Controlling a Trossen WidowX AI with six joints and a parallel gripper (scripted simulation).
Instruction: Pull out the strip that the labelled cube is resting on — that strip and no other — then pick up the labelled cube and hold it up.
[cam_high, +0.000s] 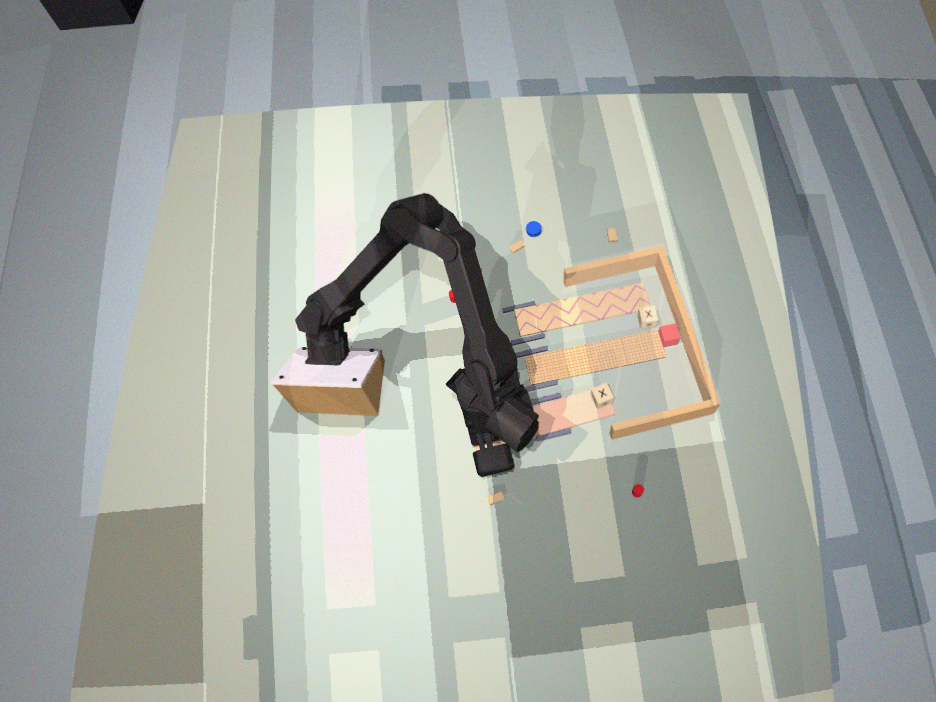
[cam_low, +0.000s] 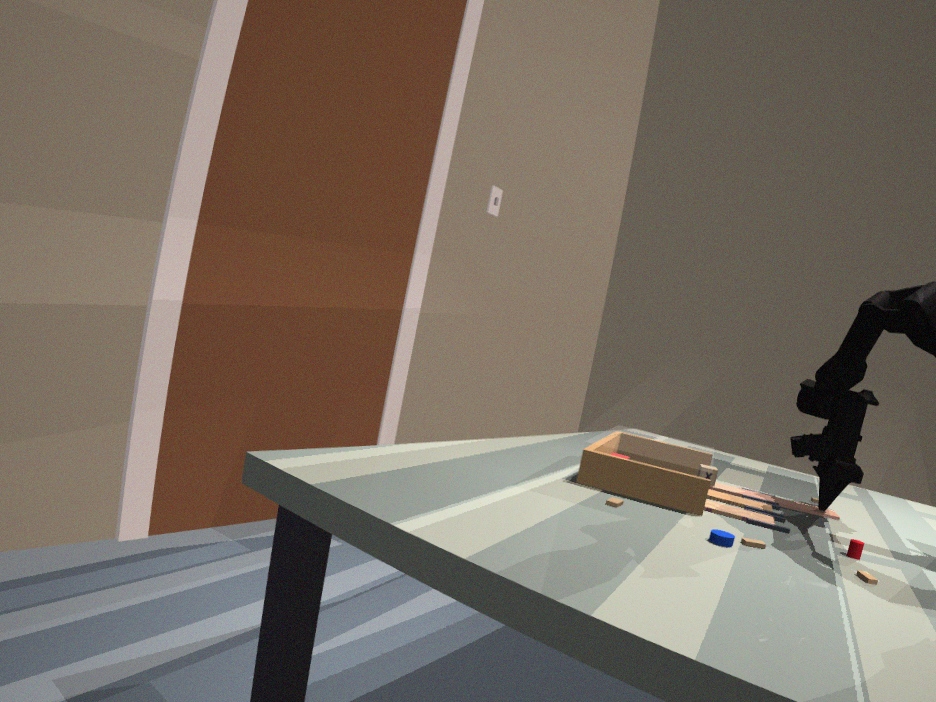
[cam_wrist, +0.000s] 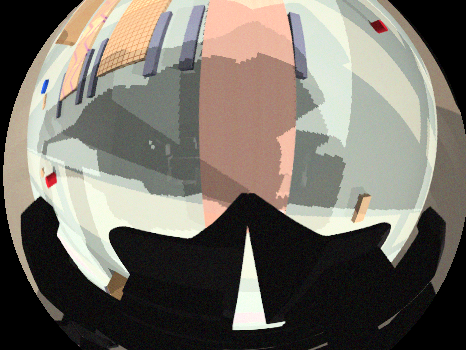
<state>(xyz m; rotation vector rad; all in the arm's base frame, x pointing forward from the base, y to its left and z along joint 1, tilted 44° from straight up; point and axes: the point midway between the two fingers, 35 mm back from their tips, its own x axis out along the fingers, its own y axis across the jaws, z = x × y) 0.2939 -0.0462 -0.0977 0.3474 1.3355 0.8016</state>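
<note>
My gripper (cam_low: 824, 508) (cam_wrist: 247, 199) is shut with nothing between its fingertips. It points down, its tips at the top of the plain pink strip (cam_high: 563, 417) (cam_wrist: 245, 100), near the strip's arm-side end; I cannot tell how hard they touch. In the top view the arm hides the tips. A pale cube marked X (cam_high: 602, 395) (cam_low: 707, 473) rests on this strip's far end, near the open side of the wooden enclosure (cam_high: 686, 324) (cam_low: 638, 479). A second X cube (cam_high: 647, 315) stands at the far end of the zigzag strip (cam_high: 582, 308).
The grid strip (cam_high: 597, 357) (cam_wrist: 132, 35) lies between the other two. A red cube (cam_high: 669, 334) is by its far end. Dark guide bars (cam_high: 526, 340) (cam_wrist: 297, 45) flank the strips. A blue disc (cam_high: 533, 228) (cam_low: 722, 538), a red cylinder (cam_high: 638, 491) and small wooden blocks lie around.
</note>
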